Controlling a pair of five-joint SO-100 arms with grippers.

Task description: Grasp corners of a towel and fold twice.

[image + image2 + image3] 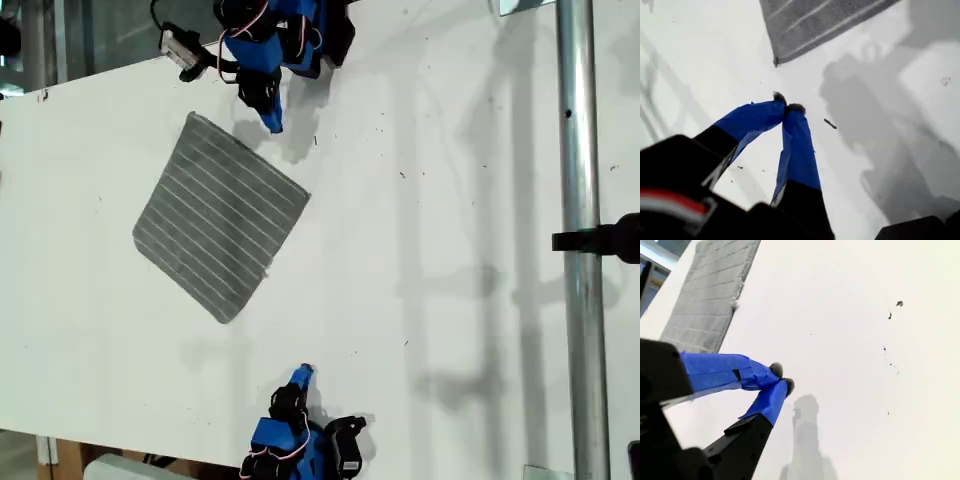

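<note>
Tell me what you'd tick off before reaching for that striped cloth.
1. Towel lies flat and unfolded on the table: ok.
2. All four corners are uncovered in the exterior view: ok.
3. My first gripper is empty: ok.
4. My second gripper is empty: ok.
5. Jaws are open, ready to pinch: not ok, both pairs are shut tip to tip.
6. A gripper sits over a corner: not ok, both are over bare table, apart from the towel.
</note>
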